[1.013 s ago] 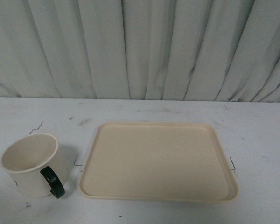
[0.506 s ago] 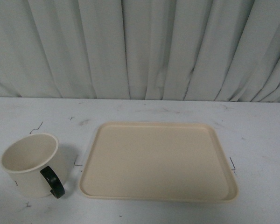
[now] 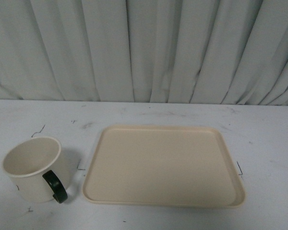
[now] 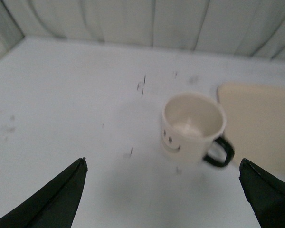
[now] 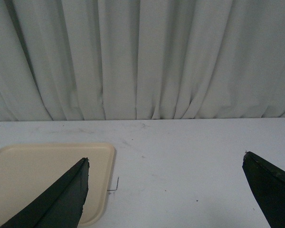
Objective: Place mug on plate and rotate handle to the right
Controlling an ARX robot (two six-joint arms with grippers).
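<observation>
The cream-white mug (image 3: 32,168) stands upright on the table at the front left, its black handle (image 3: 55,186) turned toward the camera and slightly right. Just right of it lies the beige plate (image 3: 163,165), bare. Neither arm shows in the front view. In the left wrist view the mug (image 4: 192,128) with its smiley face sits ahead of my open left gripper (image 4: 162,164), apart from both fingers, handle (image 4: 221,153) toward the plate (image 4: 259,123). My right gripper (image 5: 165,161) is open over bare table, with a corner of the plate (image 5: 97,183) beside one finger.
A white table (image 3: 149,112) with small dark scuff marks carries everything. A pleated grey-white curtain (image 3: 144,48) hangs along the far edge. A side wall (image 4: 4,23) closes the table's far corner in the left wrist view.
The mug and plate have stayed put. The front view has shifted by only a pixel or two.
</observation>
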